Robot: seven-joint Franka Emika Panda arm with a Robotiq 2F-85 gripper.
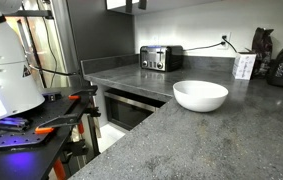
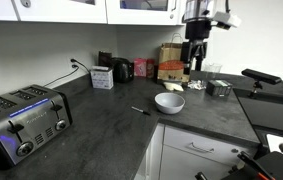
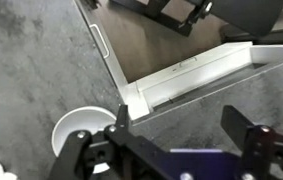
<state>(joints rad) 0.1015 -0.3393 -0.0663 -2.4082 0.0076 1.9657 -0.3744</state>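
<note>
My gripper (image 2: 194, 62) hangs high above the dark grey countertop (image 2: 101, 125), well clear of everything on it. In the wrist view my gripper (image 3: 181, 125) is open, its two dark fingers (image 3: 243, 125) wide apart with only bare counter between them. A white empty bowl (image 2: 169, 102) stands on the counter below and to one side of the gripper. The same bowl (image 3: 79, 135) shows at the lower left of the wrist view and, as the bowl (image 1: 200, 95), near the counter's inner corner. A thin dark marker pen (image 2: 139, 110) lies beside the bowl.
A steel toaster (image 2: 21, 122), the same toaster (image 1: 160, 57), stands against the wall. A white box (image 2: 102, 77), a black appliance (image 2: 123, 70) and a shiny metal object (image 2: 219, 88) sit further along. White drawer fronts (image 3: 196, 75) lie below the counter edge.
</note>
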